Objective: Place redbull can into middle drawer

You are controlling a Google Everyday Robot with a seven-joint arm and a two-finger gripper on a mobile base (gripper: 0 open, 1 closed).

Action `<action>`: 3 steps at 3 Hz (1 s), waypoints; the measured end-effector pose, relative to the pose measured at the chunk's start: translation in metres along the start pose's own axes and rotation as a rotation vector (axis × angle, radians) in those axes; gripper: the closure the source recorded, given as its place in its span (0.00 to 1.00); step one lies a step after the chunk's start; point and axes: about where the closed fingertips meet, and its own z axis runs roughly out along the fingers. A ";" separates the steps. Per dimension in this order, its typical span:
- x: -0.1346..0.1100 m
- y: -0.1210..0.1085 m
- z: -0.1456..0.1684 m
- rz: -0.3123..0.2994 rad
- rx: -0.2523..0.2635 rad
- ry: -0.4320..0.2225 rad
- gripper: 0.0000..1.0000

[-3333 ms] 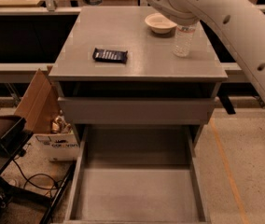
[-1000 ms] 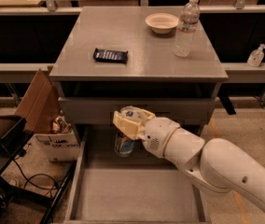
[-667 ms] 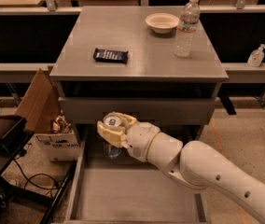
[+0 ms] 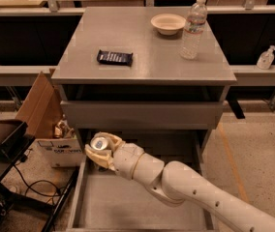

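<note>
My gripper [image 4: 100,152] is shut on the redbull can [image 4: 99,143]; only the can's silver top shows between the cream fingers. The white arm reaches in from the lower right. The gripper hangs over the back left corner of the open middle drawer [image 4: 128,204], a wide grey metal drawer with a flat floor and low side walls, pulled out at the bottom of the cabinet. The can is above the drawer floor, close to the left wall.
On the grey cabinet top [image 4: 142,52] lie a dark snack bar [image 4: 114,57], a cream bowl [image 4: 168,23] and a clear water bottle [image 4: 193,28]. A closed drawer front [image 4: 142,115] sits above. A cardboard box [image 4: 55,129] stands at the left.
The arm came down from the cabinet top with the can, and has moved left and slightly lower over the open drawer.
</note>
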 end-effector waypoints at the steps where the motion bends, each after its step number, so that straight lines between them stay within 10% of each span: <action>1: 0.041 0.012 0.010 0.008 -0.018 0.045 1.00; 3: 0.062 0.029 0.024 0.053 -0.043 0.077 1.00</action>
